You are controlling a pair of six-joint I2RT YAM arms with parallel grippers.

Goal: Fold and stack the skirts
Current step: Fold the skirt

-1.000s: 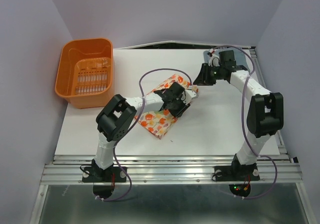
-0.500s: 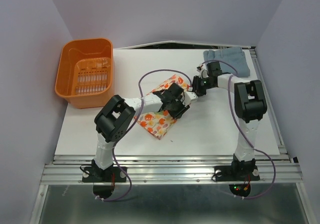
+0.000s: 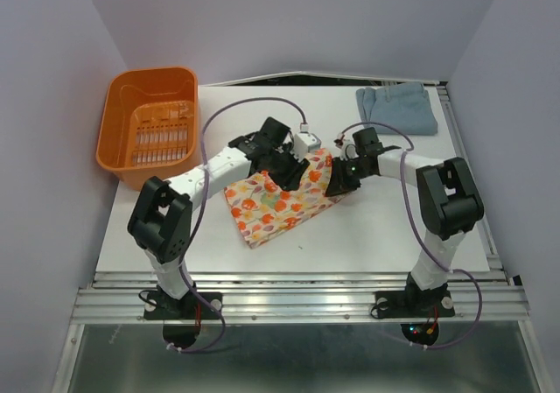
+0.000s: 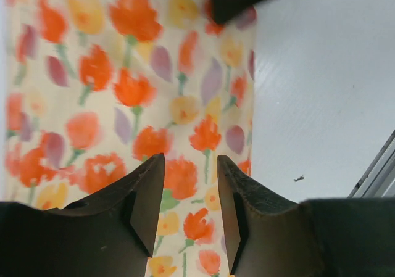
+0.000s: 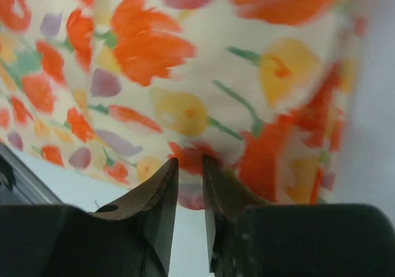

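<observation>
- Looking from above, you find the floral skirt (image 3: 276, 205) in the middle of the table (image 3: 376, 235). Its long axis runs on a diagonal, from the near left to the far right.
- Only the right claw is at the far-right end of this skirt. The left gripper (image 3: 287, 176) is over the middle, and the right gripper (image 3: 335, 180) is at the right corner, where the cloth rises a little from the table.
- In the right wrist view the jaws are almost together, with the hem of the floral skirt between them. I judge that this claw is not gripping the cloth.
- In the left wrist view the jaws stand a little apart and the flower print shows in the gap. You cannot tell from the pictures whether this claw pinches the cloth or only hangs above it.
- For the coming fold, I think the far-right end must travel along the long axis, toward the near-left end, which lies free and far from both claws.
- The blue skirt (image 3: 395, 108) lies already folded at the far right corner, well apart from the floral one and nearer to the right arm, so the stack will probably be there.
- You count two skirts, one floral and one blue, and one orange basket (image 3: 118, 161) at the far left.
</observation>
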